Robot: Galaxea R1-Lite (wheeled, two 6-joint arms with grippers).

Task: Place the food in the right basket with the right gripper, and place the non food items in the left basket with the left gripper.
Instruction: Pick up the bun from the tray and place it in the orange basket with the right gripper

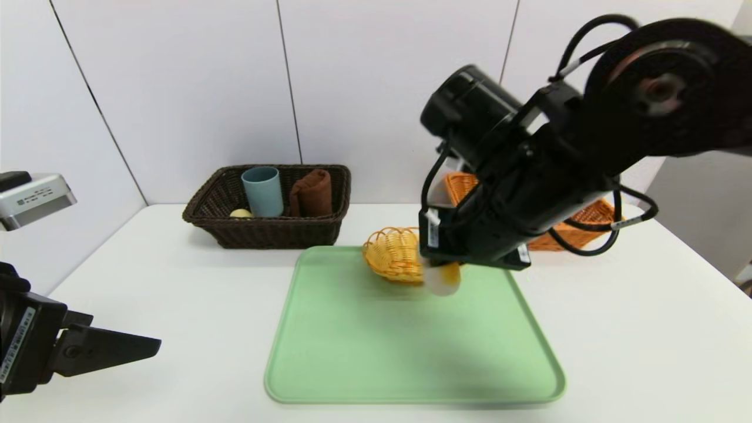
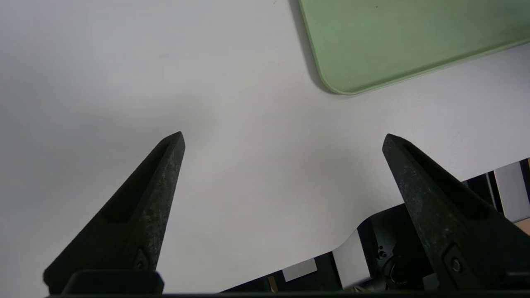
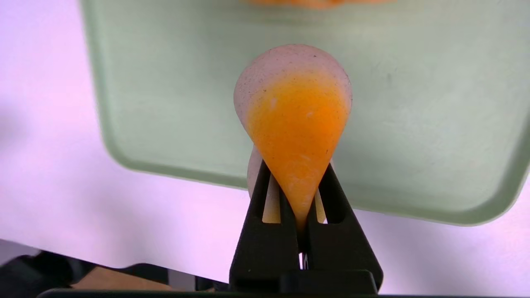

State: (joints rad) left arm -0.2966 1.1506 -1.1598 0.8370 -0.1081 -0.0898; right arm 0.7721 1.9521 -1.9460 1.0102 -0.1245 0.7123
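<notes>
Right pincer [image 3: 299,198]'s clamped shut on the squishy white bun with an orange-yellow top [image 3: 299,111], holding it over the green plastic tray [image 1: 411,352]. Left black pincer [image 2: 283,138]'s wide open and empty, by the bench [image 1: 194,329]'s left edge.

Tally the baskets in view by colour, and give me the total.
Dark brown: 1, at the left.
Yellow: 1, small and round, by the green tray's far edge.
Orange: 1, partly behind the right arm.
Total: 3 baskets.
</notes>
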